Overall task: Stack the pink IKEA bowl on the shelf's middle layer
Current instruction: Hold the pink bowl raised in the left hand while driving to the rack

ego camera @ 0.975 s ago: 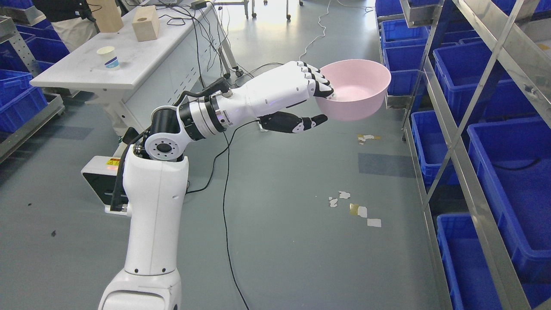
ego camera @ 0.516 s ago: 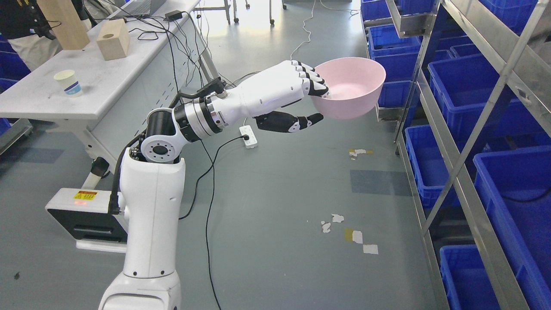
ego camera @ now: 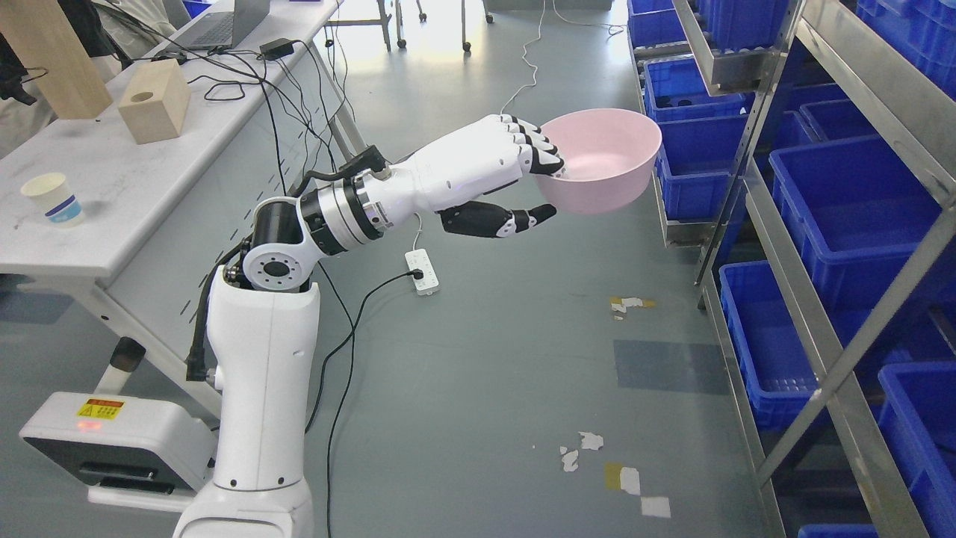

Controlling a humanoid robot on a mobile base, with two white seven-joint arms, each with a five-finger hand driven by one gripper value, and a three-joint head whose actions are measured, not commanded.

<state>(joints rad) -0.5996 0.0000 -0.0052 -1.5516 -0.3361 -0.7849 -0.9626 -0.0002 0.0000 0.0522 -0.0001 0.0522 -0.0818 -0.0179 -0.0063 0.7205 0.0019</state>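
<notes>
Pink bowl [ego camera: 603, 161], nothing visible inside, gripped by left hand [ego camera: 523, 175].

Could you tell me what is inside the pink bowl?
The bowl looks empty, apart from the left hand's fingertips over its near rim; they cover a little of the inside.

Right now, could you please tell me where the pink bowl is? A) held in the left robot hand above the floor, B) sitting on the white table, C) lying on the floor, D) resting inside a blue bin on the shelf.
A: the left robot hand grips the pink bowl by its rim, in the air over the grey floor.
</notes>
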